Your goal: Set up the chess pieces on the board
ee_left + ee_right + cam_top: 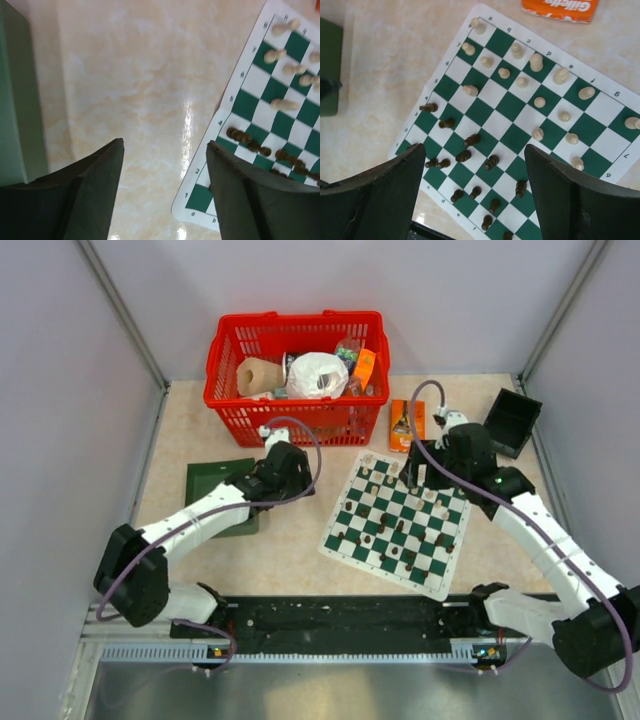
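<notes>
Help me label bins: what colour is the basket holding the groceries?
The basket is red, clearest in the top external view.

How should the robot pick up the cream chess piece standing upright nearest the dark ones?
Grip the small cream wooden chess piece across its slim middle, coming straight down from above. It appears upright, standing on the green and white checkered board, so its sides are exposed, and the squares beside it look free.
</notes>
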Robot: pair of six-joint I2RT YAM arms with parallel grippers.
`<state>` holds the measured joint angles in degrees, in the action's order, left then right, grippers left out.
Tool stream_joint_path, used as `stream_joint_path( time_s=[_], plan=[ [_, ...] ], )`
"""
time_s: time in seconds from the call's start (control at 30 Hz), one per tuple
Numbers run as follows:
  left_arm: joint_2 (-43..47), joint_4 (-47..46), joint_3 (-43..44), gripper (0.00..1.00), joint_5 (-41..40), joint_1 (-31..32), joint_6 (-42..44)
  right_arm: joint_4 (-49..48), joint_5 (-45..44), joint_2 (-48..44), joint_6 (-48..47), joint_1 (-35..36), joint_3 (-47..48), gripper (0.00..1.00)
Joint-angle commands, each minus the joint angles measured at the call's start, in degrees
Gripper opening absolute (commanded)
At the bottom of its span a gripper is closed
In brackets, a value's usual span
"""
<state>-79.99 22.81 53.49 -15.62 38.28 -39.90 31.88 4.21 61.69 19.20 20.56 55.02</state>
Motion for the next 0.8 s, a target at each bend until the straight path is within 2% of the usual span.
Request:
stream_joint_path(
  time_s=[0.0,0.07,0.13,0.2,0.23,0.3,0.33,0.4,0.43,0.57,0.67,0.73,0.77],
  plan=[
    [4.92,-5.22,4.24,0.76,-6.87,-2.51,3.86,1.87,-6.57,0.97,0.39,7.11,4.47,0.80],
    [5.63,-7.33,6.43,0.81,-8.63,-3.39,6.05,1.17,-10.60,2.11,3.46,9.93,5.35,0.80],
    [5.37,-7.51,11.16,0.84,-13.10,-3.74,7.64,-1.72,-8.27,2.38,4.27,10.90,4.92,0.82],
    [4.58,-9.18,14.43,0.90,-14.61,-4.18,9.74,-3.66,-5.02,2.90,5.75,11.08,5.09,0.89],
    [4.14,-9.45,16.27,0.90,-14.97,-4.62,9.93,-4.36,-2.65,3.34,5.93,11.00,5.61,0.90],
    [3.35,-10.67,18.74,0.93,-15.75,-5.76,9.93,-4.37,-2.71,4.05,7.51,11.08,6.67,0.93],
    [2.91,-10.42,20.06,0.93,-16.02,-6.28,8.89,-4.89,-2.80,3.96,8.21,11.08,6.67,0.99],
    [2.82,-9.72,21.38,0.94,-16.63,-6.64,7.56,-6.47,-3.93,3.18,11.71,11.08,6.15,0.99],
    [2.99,-9.71,21.04,0.95,-16.81,-6.64,6.86,-7.35,-5.94,2.39,14.43,11.08,5.62,0.99],
    [6.23,-13.56,14.20,0.95,-15.24,-7.34,4.49,-17.35,4.03,-3.05,15.60,10.91,-0.95,0.99],
    [10.10,-19.62,6.73,0.96,-10.93,-7.96,4.30,-28.43,4.77,-7.89,17.18,10.91,-8.96,0.99],
    [10.90,-20.43,4.70,0.98,-9.27,-8.83,4.04,-23.91,0.04,-7.56,14.39,10.91,-7.14,0.99],
    [10.73,-19.83,4.69,0.98,-8.30,-9.36,4.39,-17.18,-3.56,-4.68,12.46,10.91,-3.99,0.99]
  ],
)
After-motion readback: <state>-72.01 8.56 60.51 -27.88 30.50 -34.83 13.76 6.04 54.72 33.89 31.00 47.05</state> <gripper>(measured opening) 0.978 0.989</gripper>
